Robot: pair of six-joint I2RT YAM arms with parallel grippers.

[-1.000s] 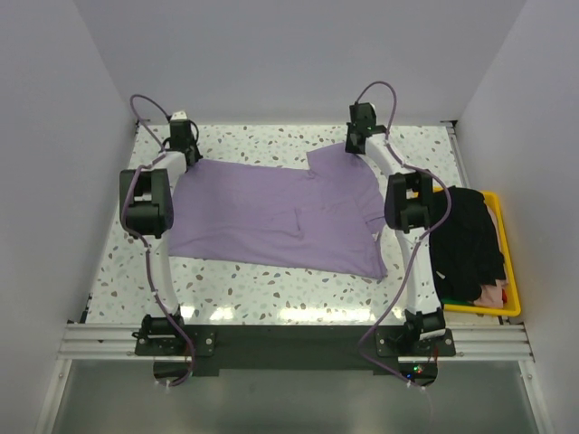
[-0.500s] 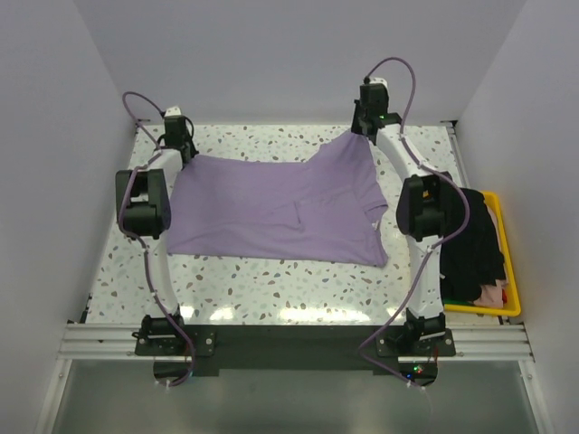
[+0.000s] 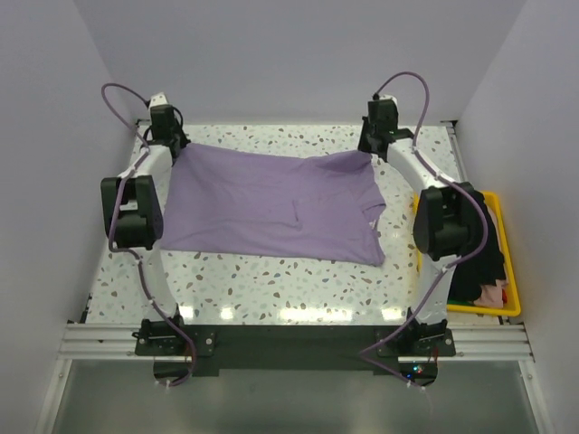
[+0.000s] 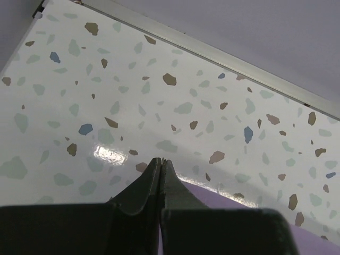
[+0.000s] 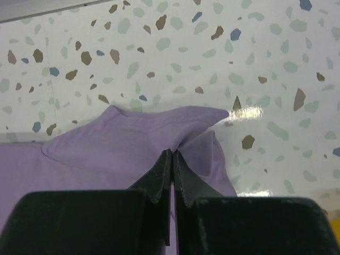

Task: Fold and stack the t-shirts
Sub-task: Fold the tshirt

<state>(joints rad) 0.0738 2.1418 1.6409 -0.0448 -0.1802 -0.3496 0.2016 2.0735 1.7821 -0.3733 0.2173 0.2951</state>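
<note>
The lavender t-shirt (image 3: 271, 203) lies spread across the speckled table, its far edge pulled taut between my two grippers. My left gripper (image 3: 172, 145) is at the shirt's far left corner. In the left wrist view its jaws (image 4: 161, 160) are shut with purple cloth (image 4: 212, 199) beside and between them. My right gripper (image 3: 369, 149) is at the far right corner. In the right wrist view it (image 5: 173, 152) is shut on a pinched fold of the shirt (image 5: 106, 149). The black t-shirt (image 3: 470, 240) lies heaped in the yellow bin (image 3: 511, 271) at the right.
The table's far edge rail (image 4: 223, 53) runs just beyond both grippers, with the back wall behind it. Side walls close in left and right. A pinkish cloth (image 3: 493, 294) shows in the bin under the black shirt. Bare tabletop (image 3: 271, 289) lies in front of the shirt.
Both grippers have moved up and slightly outward, drawing the shirt's far edge with them. The folded-over right side is still folded and the shirt lies about as wide as before.
</note>
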